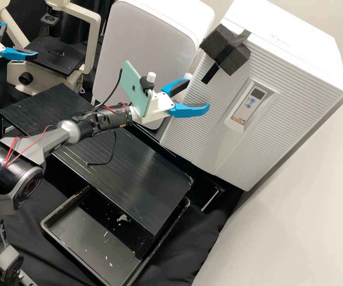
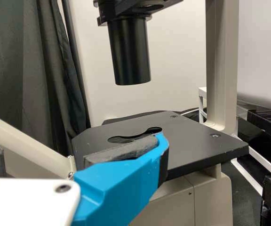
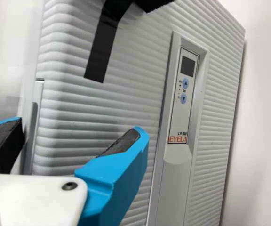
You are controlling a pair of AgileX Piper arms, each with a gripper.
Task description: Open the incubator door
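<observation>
The incubator door (image 1: 189,135), white and ribbed with a control panel (image 1: 251,99), looks closed at the upper right of the high view. My right gripper (image 1: 198,94) stands open in front of the door's left edge, nothing between its fingers. In the right wrist view, the ribbed door (image 3: 98,106) lies beyond the open right gripper (image 3: 81,127), and a narrow metallic strip (image 3: 34,117) runs along the door's side. At the high view's upper left, my left gripper (image 1: 20,39) is open by the microscope; the left wrist view shows this gripper (image 2: 76,143) before the black stage.
Dark foam blocks (image 1: 236,59) with black tape hang on the door's upper part. A white rounded appliance (image 1: 139,43) stands beside the incubator. The microscope stage (image 1: 52,59) is at the upper left; a black slatted shelf (image 1: 139,178) sits above a dark tray (image 1: 46,226).
</observation>
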